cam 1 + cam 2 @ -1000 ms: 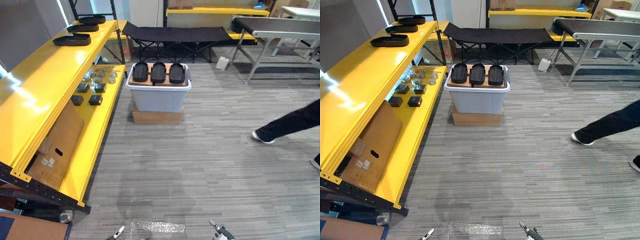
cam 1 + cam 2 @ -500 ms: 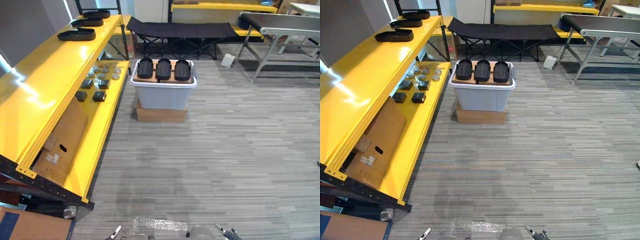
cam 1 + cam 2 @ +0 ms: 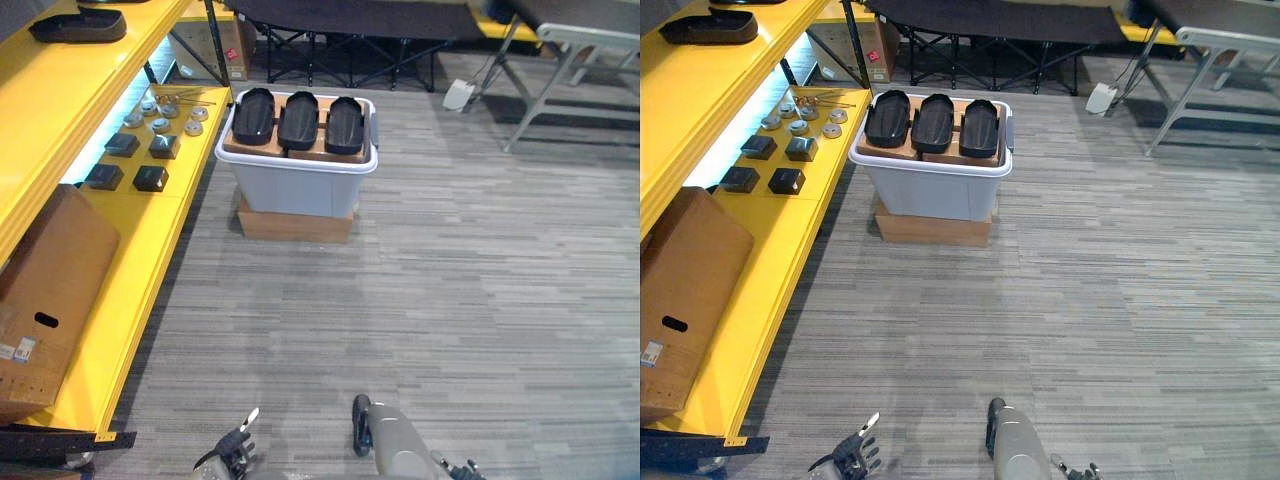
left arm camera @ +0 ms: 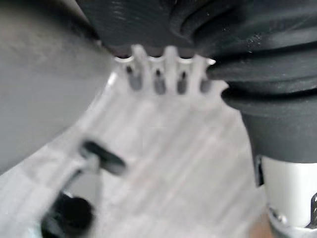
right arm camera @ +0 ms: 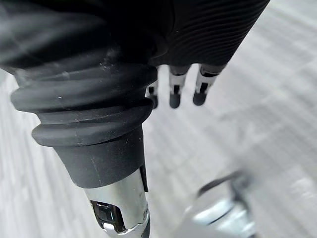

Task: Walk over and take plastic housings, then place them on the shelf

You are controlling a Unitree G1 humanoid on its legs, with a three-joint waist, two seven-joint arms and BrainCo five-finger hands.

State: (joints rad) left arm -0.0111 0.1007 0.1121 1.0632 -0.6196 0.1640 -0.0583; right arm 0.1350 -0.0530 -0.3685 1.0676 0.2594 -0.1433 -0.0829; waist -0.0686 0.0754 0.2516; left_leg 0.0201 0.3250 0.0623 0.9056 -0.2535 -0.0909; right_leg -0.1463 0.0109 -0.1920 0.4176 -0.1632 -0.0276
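Three black plastic housings (image 3: 298, 119) lie side by side on a wooden board atop a grey bin (image 3: 300, 187) some way ahead on the floor. Another black housing (image 3: 78, 25) rests on the top level of the yellow shelf (image 3: 70, 95) at the left. My left hand (image 3: 235, 455) hangs low at the near edge, its fingers (image 4: 158, 79) straight and holding nothing. My right hand (image 3: 1080, 470) shows at the bottom right, its fingers (image 5: 176, 94) relaxed and empty. Both hands are far from the bin.
The bin stands on a flat cardboard box (image 3: 295, 223). The shelf's lower level (image 3: 150, 240) carries small black boxes (image 3: 150, 178), metal discs and a large carton (image 3: 45, 290). A black cot (image 3: 350, 20) and a grey table (image 3: 590, 40) stand behind the bin.
The camera has moved forward and tipped down, so the bin and shelf look nearer. A person's leg seen at the right a second ago has left the view.
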